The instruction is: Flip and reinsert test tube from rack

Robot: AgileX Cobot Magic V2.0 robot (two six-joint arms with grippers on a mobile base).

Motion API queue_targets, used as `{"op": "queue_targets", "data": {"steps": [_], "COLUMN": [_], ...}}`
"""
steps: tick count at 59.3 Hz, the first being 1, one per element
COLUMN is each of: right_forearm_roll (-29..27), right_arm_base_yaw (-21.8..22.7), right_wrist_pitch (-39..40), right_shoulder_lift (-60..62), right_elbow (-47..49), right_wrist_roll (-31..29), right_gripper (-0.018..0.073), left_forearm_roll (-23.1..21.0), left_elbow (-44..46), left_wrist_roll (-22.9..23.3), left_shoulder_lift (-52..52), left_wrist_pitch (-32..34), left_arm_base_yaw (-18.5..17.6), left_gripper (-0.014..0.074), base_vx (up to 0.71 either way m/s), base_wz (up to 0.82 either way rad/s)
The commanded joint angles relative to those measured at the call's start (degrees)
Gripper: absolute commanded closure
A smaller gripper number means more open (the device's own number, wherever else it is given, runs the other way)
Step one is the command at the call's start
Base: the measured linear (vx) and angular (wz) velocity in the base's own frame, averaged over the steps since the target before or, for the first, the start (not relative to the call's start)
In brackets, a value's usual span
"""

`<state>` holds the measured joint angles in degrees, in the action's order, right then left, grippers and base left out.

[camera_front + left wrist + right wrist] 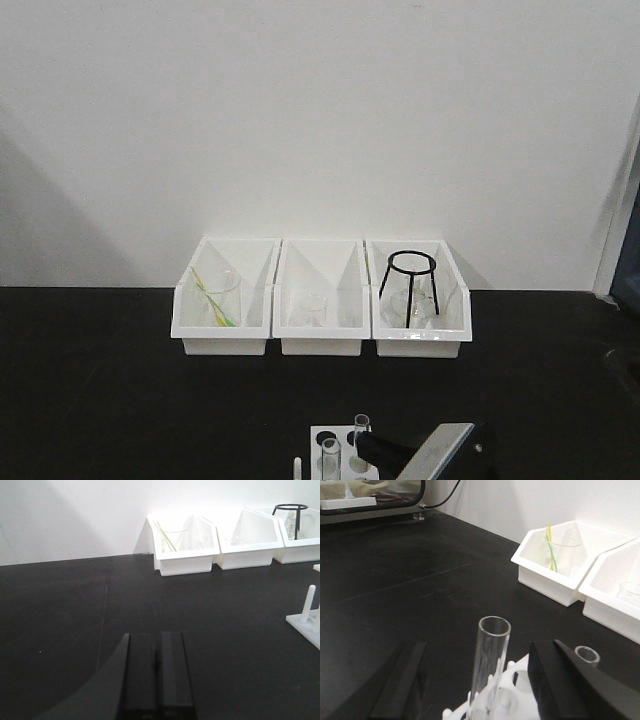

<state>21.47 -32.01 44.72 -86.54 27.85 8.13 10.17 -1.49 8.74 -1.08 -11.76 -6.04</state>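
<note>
The white rack [325,440] sits at the table's front edge, with a thin white peg [297,466] at its left. Two clear test tubes stand upright in it, one in front [330,455] and one behind [361,428]. In the right wrist view, my right gripper [479,652] is open, with its fingers either side of the nearer test tube [492,665] and not touching it. The second tube's rim [586,655] shows behind the right finger [555,680]. My left gripper [157,670] is shut and empty, low over bare table well left of the rack [304,622].
Three white bins [320,345] stand side by side against the back wall. The left one holds a beaker with coloured sticks [215,298], the middle one a small beaker, the right one a black tripod stand [410,280]. A glass-fronted box [370,495] stands far left.
</note>
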Motion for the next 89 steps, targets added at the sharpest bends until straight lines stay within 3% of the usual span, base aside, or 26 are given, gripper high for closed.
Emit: {"op": "queue_targets", "data": {"steps": [1, 27, 33, 48, 63, 72, 82, 89], "right_forearm_roll": [-0.03, -0.26, -0.32, -0.32, -0.82, -1.79, -1.72, 3.84], "right_arm_base_yaw": [-0.05, -0.05, -0.05, -0.05, -0.05, -0.05, -0.05, -0.05], "right_wrist_pitch": [7.69, 13.43, 13.43, 13.38, 12.7, 6.11, -11.04, -23.13], "right_shoulder_lift": [-1.2, -9.96, -9.96, -9.64, -3.63, 6.47, 15.46, 18.52], "right_elbow": [2.67, 5.86, 5.86, 5.86, 6.1, 10.12, 19.92, 26.02], "right_wrist_roll": [-0.55, -0.55, -0.55, -0.55, -0.15, 0.06, -0.02, -5.98], "right_gripper": [0.0085, 0.0113, 0.0205, 0.0572, 0.0575, 0.0573, 0.0573, 0.0571], "left_forearm_roll": [-0.27, -0.27, -0.27, -0.27, -0.27, -0.27, -0.27, -0.27], "left_elbow": [0.23, 0.23, 0.23, 0.23, 0.23, 0.23, 0.23, 0.23], "left_wrist_roll": [0.5, 0.5, 0.5, 0.5, 0.5, 0.5, 0.5, 0.5], "left_shoulder_lift": [-0.46, -0.46, -0.46, -0.46, -0.46, -0.46, -0.46, -0.46], "left_wrist_pitch": [4.41, 4.41, 4.41, 4.41, 4.41, 4.41, 4.41, 4.41], "left_arm_base_yaw": [-0.01, -0.01, -0.01, -0.01, -0.01, -0.01, -0.01, -0.01], "left_gripper": [0.0602, 0.0602, 0.0602, 0.0602, 0.0602, 0.0602, 0.0602, 0.0602], "base_vx": [0.0, 0.0, 0.0, 0.0, 0.0, 0.0, 0.0, 0.0], "base_wz": [0.0, 0.0, 0.0, 0.0, 0.0, 0.0, 0.0, 0.0]}}
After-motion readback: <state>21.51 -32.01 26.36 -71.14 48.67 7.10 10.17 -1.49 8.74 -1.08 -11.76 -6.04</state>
